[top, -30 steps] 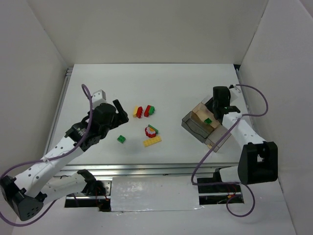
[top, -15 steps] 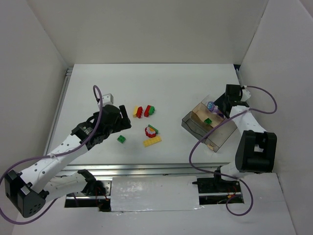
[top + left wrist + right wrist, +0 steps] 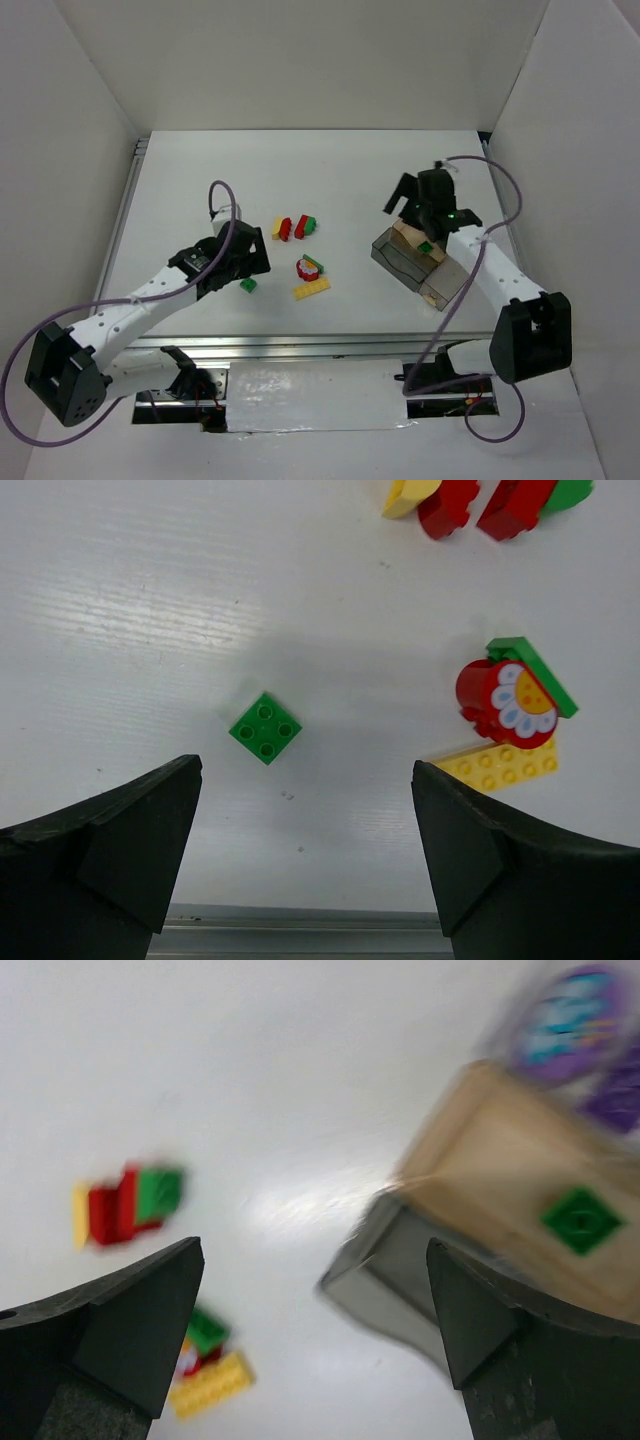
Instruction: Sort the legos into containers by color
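A small green brick (image 3: 247,285) (image 3: 265,727) lies on the white table just ahead of my open, empty left gripper (image 3: 248,264) (image 3: 305,780). To its right sit a red round flower piece (image 3: 505,700) against a green plate (image 3: 535,670), and a flat yellow plate (image 3: 311,288) (image 3: 500,767). Farther back is a yellow, red and green cluster (image 3: 293,227) (image 3: 125,1205). My right gripper (image 3: 412,200) (image 3: 312,1260) hangs open and empty over the back left of the smoky organizer box (image 3: 395,258) (image 3: 400,1280). The box holds a green brick (image 3: 425,246) (image 3: 580,1220) and a round purple piece (image 3: 570,1020).
White walls enclose the table on the left, back and right. A metal rail (image 3: 300,345) (image 3: 300,935) runs along the near edge, close behind my left fingers. The right wrist view is blurred by motion.
My right gripper has opened and swung from the box's right side to its back left. The left arm has moved right, closer to the small green brick, still open.
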Motion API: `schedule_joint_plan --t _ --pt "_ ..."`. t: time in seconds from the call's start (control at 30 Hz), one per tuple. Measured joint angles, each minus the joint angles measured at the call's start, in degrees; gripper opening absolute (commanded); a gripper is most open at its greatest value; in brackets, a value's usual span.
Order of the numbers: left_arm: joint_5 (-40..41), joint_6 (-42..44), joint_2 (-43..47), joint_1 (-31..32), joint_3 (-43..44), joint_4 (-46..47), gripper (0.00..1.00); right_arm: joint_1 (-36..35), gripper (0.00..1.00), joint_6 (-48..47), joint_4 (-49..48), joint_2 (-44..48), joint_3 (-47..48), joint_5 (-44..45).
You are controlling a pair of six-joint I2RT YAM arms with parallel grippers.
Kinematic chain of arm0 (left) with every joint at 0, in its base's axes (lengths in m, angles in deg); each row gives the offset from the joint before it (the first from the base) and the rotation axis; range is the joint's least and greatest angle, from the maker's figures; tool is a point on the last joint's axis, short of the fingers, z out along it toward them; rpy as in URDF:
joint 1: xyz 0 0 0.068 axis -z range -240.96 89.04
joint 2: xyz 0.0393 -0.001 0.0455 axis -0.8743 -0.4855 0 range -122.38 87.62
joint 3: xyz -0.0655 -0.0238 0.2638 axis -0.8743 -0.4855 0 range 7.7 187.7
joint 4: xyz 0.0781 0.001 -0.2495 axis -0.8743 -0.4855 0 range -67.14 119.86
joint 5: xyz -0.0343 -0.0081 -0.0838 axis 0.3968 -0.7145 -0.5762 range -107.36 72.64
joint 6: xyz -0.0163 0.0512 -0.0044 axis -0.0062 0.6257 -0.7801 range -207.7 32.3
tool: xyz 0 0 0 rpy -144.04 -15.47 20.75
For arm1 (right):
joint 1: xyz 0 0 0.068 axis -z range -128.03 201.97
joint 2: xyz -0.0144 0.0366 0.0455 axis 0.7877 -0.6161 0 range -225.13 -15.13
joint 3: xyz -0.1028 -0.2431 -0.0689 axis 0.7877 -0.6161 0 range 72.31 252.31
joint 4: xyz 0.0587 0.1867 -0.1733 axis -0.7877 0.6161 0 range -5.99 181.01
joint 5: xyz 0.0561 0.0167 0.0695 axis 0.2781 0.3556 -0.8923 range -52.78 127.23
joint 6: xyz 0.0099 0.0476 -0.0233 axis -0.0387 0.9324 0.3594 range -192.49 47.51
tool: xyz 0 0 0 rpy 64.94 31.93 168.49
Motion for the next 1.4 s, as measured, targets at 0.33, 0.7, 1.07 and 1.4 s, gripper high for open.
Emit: schedule_joint_plan --t 0.33,0.7,1.07,1.4 --pt "-2.1 0.1 -9.6 -0.7 -2.0 4.2 0.88 -25.1 0.97 -8.8 1.0 -0.8 1.3 -7.4" --pt "-2.3 0.2 -19.6 -3.2 -3.5 8.4 0.81 -29.9 0.97 -9.8 1.6 3.4 1.0 -9.9" --pt "-3.7 0.4 -19.9 -4.4 -5.8 13.2 0.0 -29.9 0.98 -10.2 4.6 15.4 0.5 -7.5" --pt "-7.4 2.6 -13.2 -4.3 -5.4 12.6 0.0 -28.3 0.98 -8.5 9.2 21.6 0.5 -2.5"
